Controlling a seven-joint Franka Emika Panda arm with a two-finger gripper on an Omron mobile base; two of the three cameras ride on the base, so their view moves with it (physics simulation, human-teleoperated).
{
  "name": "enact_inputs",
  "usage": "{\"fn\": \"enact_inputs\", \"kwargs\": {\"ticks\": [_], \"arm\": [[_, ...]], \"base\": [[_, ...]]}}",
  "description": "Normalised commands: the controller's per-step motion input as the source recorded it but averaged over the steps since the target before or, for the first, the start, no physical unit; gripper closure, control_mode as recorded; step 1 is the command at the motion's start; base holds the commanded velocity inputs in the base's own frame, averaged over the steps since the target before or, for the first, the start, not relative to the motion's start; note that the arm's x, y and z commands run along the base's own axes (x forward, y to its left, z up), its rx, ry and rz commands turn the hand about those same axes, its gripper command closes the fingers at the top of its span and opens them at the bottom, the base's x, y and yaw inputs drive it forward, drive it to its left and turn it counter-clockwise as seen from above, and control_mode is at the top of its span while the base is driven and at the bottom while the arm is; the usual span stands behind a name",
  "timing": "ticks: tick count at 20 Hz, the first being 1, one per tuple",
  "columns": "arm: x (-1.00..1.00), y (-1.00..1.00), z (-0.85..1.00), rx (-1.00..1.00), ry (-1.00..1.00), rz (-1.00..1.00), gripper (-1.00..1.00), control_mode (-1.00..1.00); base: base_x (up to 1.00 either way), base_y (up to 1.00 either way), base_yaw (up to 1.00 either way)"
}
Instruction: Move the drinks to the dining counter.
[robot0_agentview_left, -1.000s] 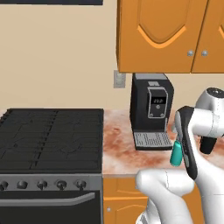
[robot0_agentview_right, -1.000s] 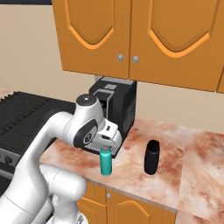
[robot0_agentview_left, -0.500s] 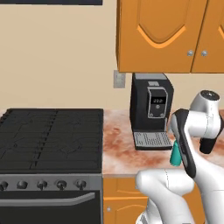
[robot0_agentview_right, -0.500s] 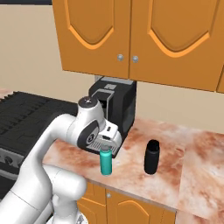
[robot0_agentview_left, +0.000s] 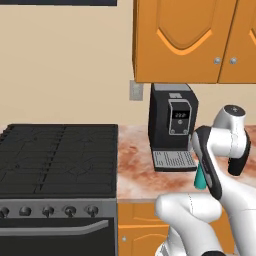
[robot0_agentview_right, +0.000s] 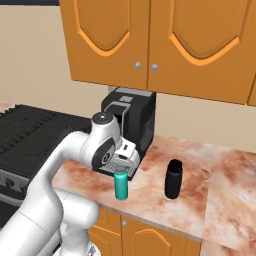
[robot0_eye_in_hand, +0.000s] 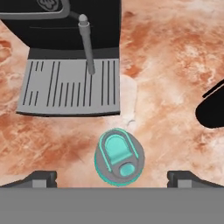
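Marbled worktop (robot0_agentview_right: 200, 175): upright teal bottle (robot0_agentview_right: 120, 184), grey-capped

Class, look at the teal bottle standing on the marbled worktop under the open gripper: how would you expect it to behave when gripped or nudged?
The teal bottle looks rigid, so it probably won't squash. Being tall, narrow and upright, it may tip if the gripper nudges it off-centre. On its side, its round body would likely roll across the worktop.

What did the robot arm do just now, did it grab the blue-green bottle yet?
Not yet. Over the last second the arm moved a little lower and settled above the teal bottle, so the gripper now hangs over its grey cap with jaws wide open, one fingertip on each side. Nothing was grabbed or let go. The teal bottle, the black flask and the coffee machine stayed where they were on the worktop.
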Motion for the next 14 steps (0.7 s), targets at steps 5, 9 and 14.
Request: {"fn": "enact_inputs", "kwargs": {"ticks": [5, 9, 14], "arm": [[0.06, 0.0, -0.09, 0.0, 0.0, 0.0, -1.0, -1.0], [0.0, 0.0, -0.08, 0.0, 0.0, 0.0, -1.0, -1.0], [0.0, 0.0, -0.1, 0.0, 0.0, 0.0, -1.0, -1.0]], "base": [[0.0, 0.0, 0.0], [0.0, 0.0, 0.0], [0.0, 0.0, 0.0]]}}
